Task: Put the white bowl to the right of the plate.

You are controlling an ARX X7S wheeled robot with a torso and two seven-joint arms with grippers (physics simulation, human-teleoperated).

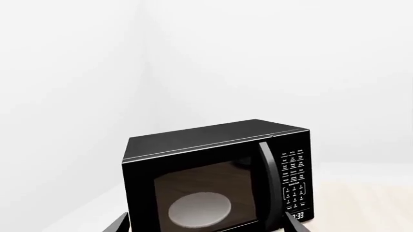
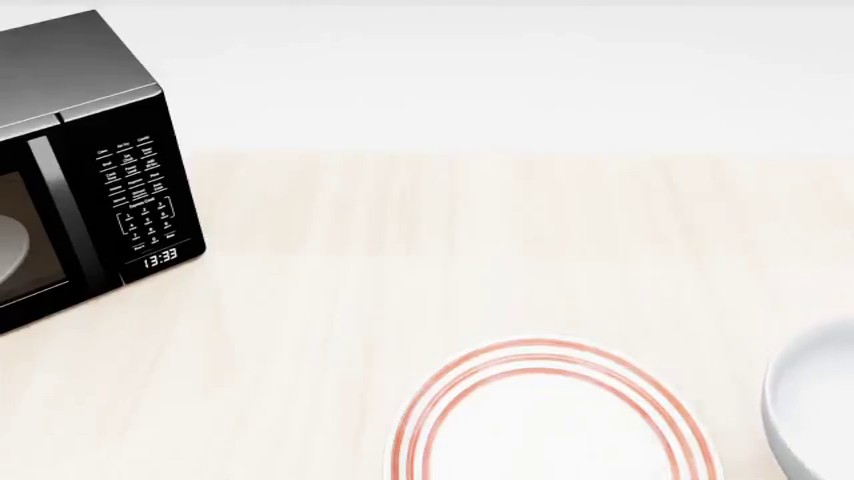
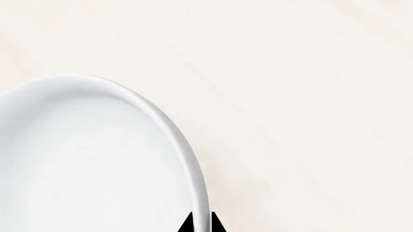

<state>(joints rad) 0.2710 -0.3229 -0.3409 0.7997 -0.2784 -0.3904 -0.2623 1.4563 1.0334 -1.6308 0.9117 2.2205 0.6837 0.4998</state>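
Observation:
The plate (image 2: pixel 550 420), flat and white with thin red rings, lies on the table at the front, cut by the head view's bottom edge. The white bowl (image 2: pixel 814 410) sits right of it at the head view's right edge. In the right wrist view the white bowl (image 3: pixel 84 159) fills the left half, and my right gripper (image 3: pixel 200 223) is shut on its rim, one black fingertip on each side of the wall. My left gripper (image 1: pixel 205 224) is open and empty, its fingertips (image 1: pixel 117 224) spread wide in front of the microwave. Neither gripper shows in the head view.
A black microwave (image 2: pixel 80 190) stands at the table's far left, door shut, with a pale dish (image 1: pixel 200 209) seen through its dark glass. The pale wooden table (image 2: pixel 467 240) stretches between microwave and plate. A white wall is behind.

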